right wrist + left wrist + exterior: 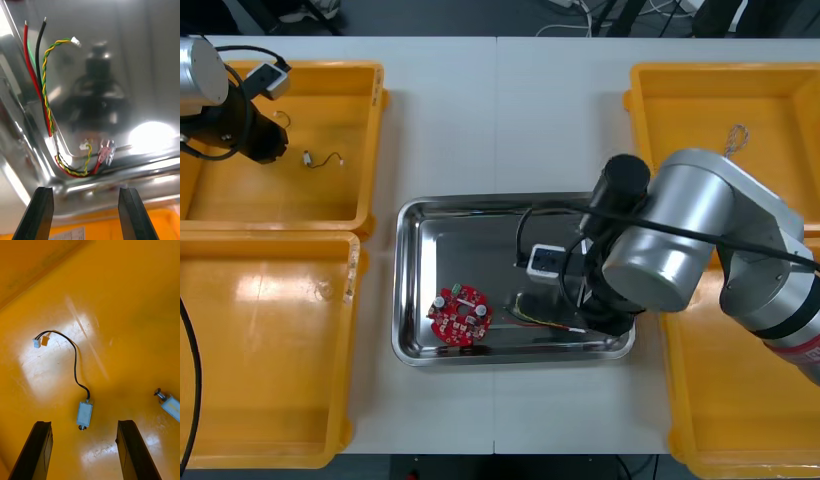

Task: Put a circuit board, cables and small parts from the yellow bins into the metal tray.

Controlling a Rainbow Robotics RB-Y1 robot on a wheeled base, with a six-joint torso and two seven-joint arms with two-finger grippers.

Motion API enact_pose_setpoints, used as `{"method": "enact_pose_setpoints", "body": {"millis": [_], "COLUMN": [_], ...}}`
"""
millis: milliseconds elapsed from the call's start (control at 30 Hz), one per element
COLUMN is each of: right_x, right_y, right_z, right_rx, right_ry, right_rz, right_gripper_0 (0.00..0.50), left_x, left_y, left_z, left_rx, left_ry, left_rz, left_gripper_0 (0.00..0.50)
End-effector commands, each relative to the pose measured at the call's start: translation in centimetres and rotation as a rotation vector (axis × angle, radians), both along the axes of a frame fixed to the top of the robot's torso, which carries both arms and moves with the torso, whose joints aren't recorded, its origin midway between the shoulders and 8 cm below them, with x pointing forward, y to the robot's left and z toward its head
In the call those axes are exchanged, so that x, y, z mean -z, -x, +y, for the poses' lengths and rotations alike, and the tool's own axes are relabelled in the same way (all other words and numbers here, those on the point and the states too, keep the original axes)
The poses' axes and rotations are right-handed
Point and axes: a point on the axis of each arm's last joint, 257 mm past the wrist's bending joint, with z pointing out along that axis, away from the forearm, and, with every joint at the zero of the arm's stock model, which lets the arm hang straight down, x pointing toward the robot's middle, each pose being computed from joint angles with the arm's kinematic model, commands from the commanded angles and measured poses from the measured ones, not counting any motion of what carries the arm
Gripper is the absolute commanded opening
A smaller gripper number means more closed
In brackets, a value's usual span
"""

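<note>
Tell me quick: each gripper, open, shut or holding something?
Left gripper: jaws open, empty, above a small metal part in a yellow bin.
Right gripper: jaws open, empty, over the metal tray near the cables.

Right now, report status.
Right gripper open over metal tray, cables and circuit board inside. Left gripper open above small metal part in yellow bin. Nothing blocking.

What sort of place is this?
Probably an electronics kitting bench: yellow bins flank a metal tray holding a red circuit board and cables. The right tool hangs open over the tray, the left tool open over a small metal part in a bin.
</note>
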Motion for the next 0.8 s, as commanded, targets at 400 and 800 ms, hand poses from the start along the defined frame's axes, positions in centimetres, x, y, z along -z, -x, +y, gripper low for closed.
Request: {"method": "enact_pose_setpoints", "body": {"millis": [400, 800], "right_x": [-11.3, -16.1], "right_y": [-4.5, -6.3], "right_z": [-0.7, -9.3], "right_rx": [0.116, 0.293], "right_ry": [-0.196, -0.244], "right_rz": [-0.129, -0.162], "right_gripper_0": [0.500, 0.500], "left_x": [-2.1, -1.7], "left_y": [-2.4, -2.3], "left_z": [-2.3, -2.4], "left_rx": [0.126, 0.113], "left_ry": [-0.055, 0.009], "left_rz": [-0.067, -0.072], "left_gripper_0": [0.500, 0.500]}}
